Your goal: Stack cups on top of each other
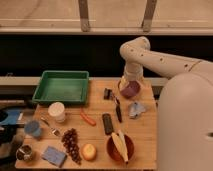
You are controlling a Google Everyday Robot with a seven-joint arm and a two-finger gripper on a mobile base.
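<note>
The gripper hangs at the far right of the wooden table, directly over the purple bowl, with its jaws apart and holding nothing. The light-blue cup stands at the near left edge. The dark metal cup stands separately, nearer still, at the near left corner.

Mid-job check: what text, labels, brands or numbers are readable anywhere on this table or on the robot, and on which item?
None can be read.
White tub, black bar, blue pad: any print is too blurred to read.
Metal cup and blue cup: no markings show.
The end effector sits above the purple bowl at the table's far right; no lettering shows on it.
</note>
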